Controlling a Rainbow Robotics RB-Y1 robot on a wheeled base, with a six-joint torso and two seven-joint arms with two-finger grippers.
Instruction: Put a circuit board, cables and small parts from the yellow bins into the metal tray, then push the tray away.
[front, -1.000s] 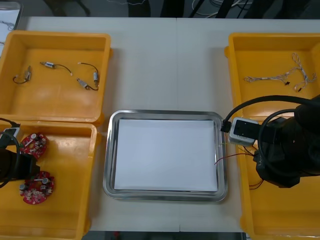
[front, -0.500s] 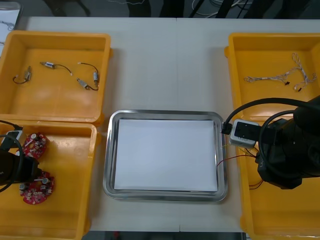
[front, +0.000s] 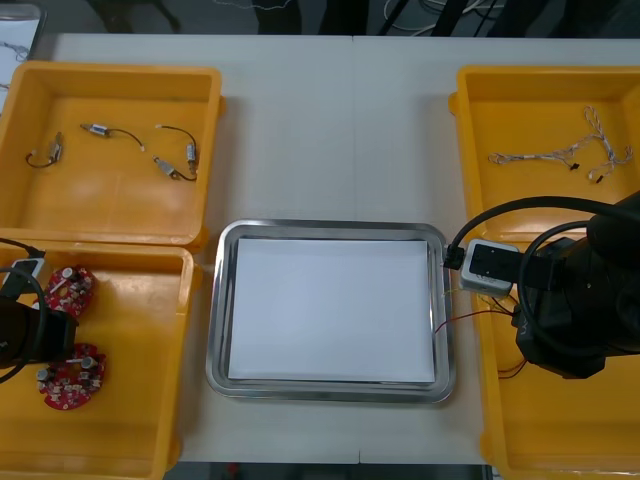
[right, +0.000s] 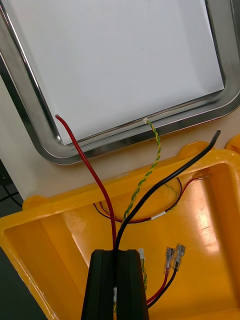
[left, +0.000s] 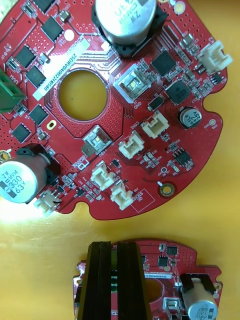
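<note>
Front camera: mounted above the arms, facing steeply down on the table, far enough off to take in all four yellow bins and the metal tray. Right wrist camera: low over the near right bin, facing across its rim to a tray corner, ground shared with the front view. Left wrist camera: hard against two circuit boards in the near left bin, both also seen from the front.

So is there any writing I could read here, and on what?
"250RV04002210380", roughly: white strip on the farther circuit board.
"330", "63": its silver can.
Print on the other cans and the strip on the nearer circuit board, between the left fingers: only partly readable.
</note>
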